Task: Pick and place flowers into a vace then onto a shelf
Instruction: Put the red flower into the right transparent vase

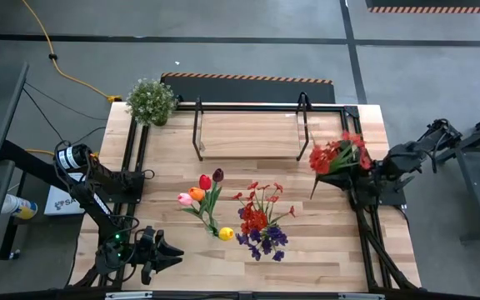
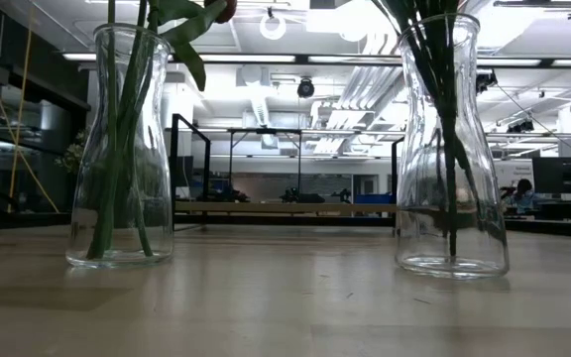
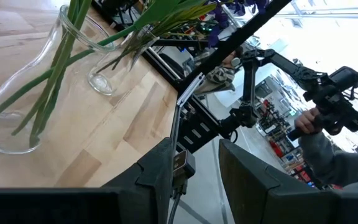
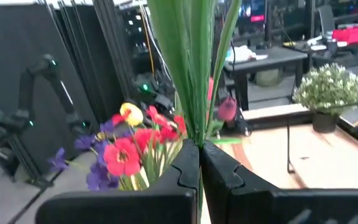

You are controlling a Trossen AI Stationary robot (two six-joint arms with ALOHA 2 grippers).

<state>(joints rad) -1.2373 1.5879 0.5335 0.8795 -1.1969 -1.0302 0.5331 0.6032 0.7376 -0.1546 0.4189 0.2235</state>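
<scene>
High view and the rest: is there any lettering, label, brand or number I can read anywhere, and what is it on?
"SA": dark letters, cut off by the left arm, on the white box on the floor left of the table.
Screens in the room behind: too small and blurred to read.
Tag between the left claw's fingers: no legible text.
Nothing readable on the vases, flowers or shelf.

Glossy clear glass vases [image 2: 120, 149]; pale wood shelf [image 1: 248, 133], black metal frame
</scene>
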